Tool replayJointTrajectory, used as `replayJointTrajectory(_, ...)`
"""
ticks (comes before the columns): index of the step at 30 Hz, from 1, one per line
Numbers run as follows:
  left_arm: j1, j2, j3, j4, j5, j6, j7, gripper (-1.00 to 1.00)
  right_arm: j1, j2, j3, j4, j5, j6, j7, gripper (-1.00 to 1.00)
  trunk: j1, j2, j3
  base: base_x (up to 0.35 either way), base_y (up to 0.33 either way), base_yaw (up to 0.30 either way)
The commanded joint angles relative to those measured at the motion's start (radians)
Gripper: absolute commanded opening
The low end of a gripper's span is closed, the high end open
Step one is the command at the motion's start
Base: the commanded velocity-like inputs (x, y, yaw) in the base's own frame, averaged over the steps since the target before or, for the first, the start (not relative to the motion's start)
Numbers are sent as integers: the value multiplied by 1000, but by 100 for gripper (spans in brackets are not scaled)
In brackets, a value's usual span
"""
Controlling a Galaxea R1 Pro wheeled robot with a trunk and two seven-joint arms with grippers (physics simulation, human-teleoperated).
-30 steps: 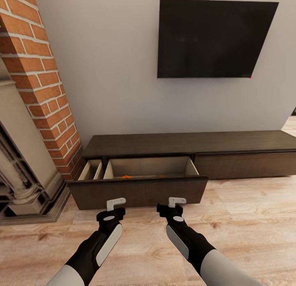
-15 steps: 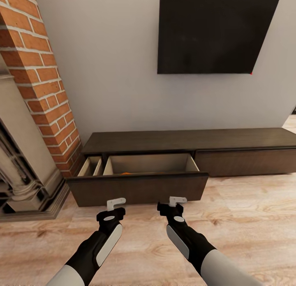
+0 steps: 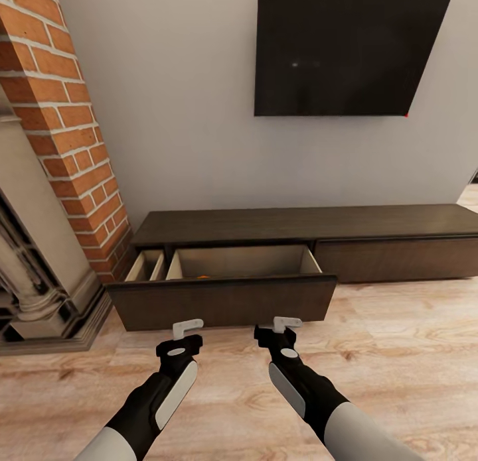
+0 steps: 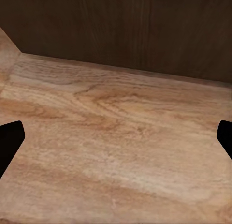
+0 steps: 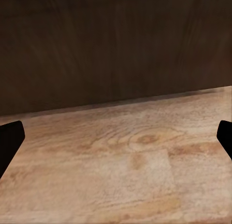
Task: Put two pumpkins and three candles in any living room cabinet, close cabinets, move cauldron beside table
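Observation:
The long dark brown cabinet [image 3: 299, 225] stands against the wall with its left drawer [image 3: 222, 302] pulled out, its pale inside showing. A sliver of orange, one pumpkin [image 3: 204, 275], peeks over the drawer front; the rest of it is hidden. My left gripper [image 3: 187, 328] and right gripper [image 3: 285, 324] hover low over the floor, just short of the drawer front, side by side. Both are open with nothing between their fingers, as the left wrist view [image 4: 116, 141] and right wrist view [image 5: 116, 139] show. The candles, cauldron and table are out of view.
A brick column [image 3: 63, 116] and an ornate fireplace [image 3: 33, 275] stand at the left, close to the open drawer's end. A black TV [image 3: 345, 50] hangs above the cabinet. Wooden floor [image 3: 398, 355] stretches to the right.
The whole picture has slid slightly upward, so the camera has moved. My grippers hold the same place in the picture, and less of the orange sliver shows over the drawer front.

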Motion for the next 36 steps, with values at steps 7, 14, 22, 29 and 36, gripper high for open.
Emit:
replayJointTrajectory(7,-1,1,-4,-1,6,9,5,100,-1,-1,5,-2,-4,4,-8,100,0,0,-1,259,0,0)
replayJointTrajectory(14,-1,0,-4,-1,5,8,8,100,-1,-1,5,-2,-4,4,-8,100,0,0,-1,247,0,0)
replayJointTrajectory(22,-1,0,-4,-1,5,8,9,100,-1,-1,5,-2,-4,3,-8,100,0,0,-1,314,0,0)
replayJointTrajectory(29,-1,2,-4,-1,3,2,10,100,-1,-2,5,0,-5,-15,-8,100,0,0,-1,177,0,0)
replayJointTrajectory(36,1,4,-5,-1,1,-1,10,100,-1,-1,5,80,0,-50,4,100,0,0,-1,8,0,0)
